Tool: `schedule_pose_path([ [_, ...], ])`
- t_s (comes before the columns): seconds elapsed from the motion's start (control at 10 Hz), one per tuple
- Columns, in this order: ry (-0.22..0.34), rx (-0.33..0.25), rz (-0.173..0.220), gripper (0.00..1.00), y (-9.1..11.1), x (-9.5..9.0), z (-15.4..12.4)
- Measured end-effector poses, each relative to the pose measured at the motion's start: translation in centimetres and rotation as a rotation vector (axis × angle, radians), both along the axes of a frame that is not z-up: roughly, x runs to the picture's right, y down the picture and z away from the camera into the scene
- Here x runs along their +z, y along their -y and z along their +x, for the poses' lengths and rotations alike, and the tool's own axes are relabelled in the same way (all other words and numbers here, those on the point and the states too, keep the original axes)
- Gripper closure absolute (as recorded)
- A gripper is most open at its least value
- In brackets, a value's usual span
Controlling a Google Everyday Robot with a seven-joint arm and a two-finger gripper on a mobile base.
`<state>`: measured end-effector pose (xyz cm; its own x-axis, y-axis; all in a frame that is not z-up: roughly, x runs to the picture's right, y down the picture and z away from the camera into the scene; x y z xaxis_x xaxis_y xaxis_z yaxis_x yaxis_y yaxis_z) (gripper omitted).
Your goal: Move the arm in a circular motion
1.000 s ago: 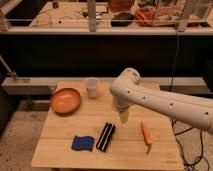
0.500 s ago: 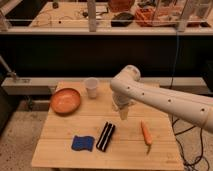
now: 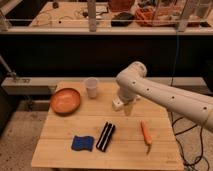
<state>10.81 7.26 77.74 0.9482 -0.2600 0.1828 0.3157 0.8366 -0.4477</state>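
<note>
The cream-white arm [image 3: 160, 95] reaches in from the right edge over the wooden table [image 3: 60, 150]. Its rounded elbow stands above the table's back right part. The gripper [image 3: 124, 106] hangs below the elbow as a small beige tip, well above the table top, right of the white cup [image 3: 91, 87]. It holds nothing that I can see.
An orange bowl [image 3: 65, 100] sits at the table's back left. A blue sponge [image 3: 82, 143] and a black striped object [image 3: 105, 136] lie at the front. A carrot [image 3: 145, 133] lies at the right. A dark shelf runs behind the table.
The arm's elbow and the gripper have shifted slightly to the right and toward the table's back. The objects on the table have not moved.
</note>
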Motion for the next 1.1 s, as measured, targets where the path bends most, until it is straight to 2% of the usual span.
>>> schedule_pose_path([
  [0.2,0.004,0.007,0.001,0.20,0.0,0.1,0.9],
  [0.5,-0.005,0.031,-0.001,0.20,-0.3,-0.2,5.4],
  [0.7,-0.012,0.052,0.001,0.20,-0.6,-0.4,7.2],
  [1.1,-0.007,0.074,0.004,0.20,-2.1,-1.4,10.0],
])
